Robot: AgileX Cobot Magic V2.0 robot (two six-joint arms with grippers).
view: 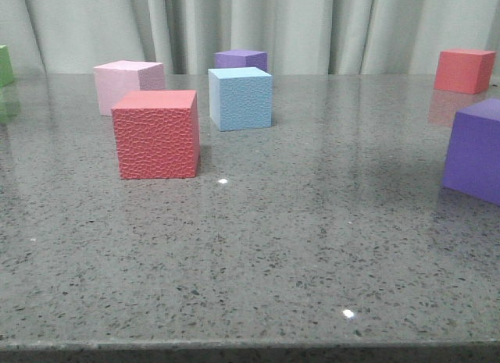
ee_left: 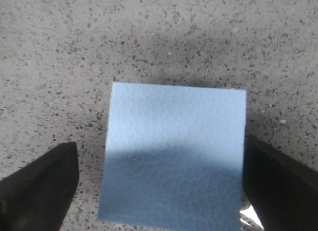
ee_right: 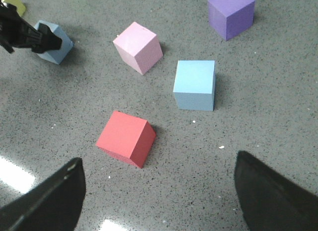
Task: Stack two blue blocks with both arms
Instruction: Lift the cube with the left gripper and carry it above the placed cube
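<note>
One blue block (view: 240, 97) stands on the grey table behind a red cube; it also shows in the right wrist view (ee_right: 195, 84). The second blue block (ee_left: 174, 151) lies between the fingers of my left gripper (ee_left: 160, 184). One finger (ee_left: 39, 186) stands a gap away from it and the other finger (ee_left: 278, 181) is at its side, so the jaws are open around it. In the right wrist view this block (ee_right: 58, 46) and the left gripper (ee_right: 30, 36) show far off. My right gripper (ee_right: 159, 196) is open and empty above the table, short of the red cube. Neither gripper shows in the front view.
A red cube (view: 156, 134) (ee_right: 126, 139), a pink cube (view: 125, 83) (ee_right: 138, 47) and a purple cube (view: 241, 59) (ee_right: 231, 13) stand near the free blue block. Another purple cube (view: 476, 148), a red cube (view: 464, 70) and a green cube (view: 4, 65) stand at the sides.
</note>
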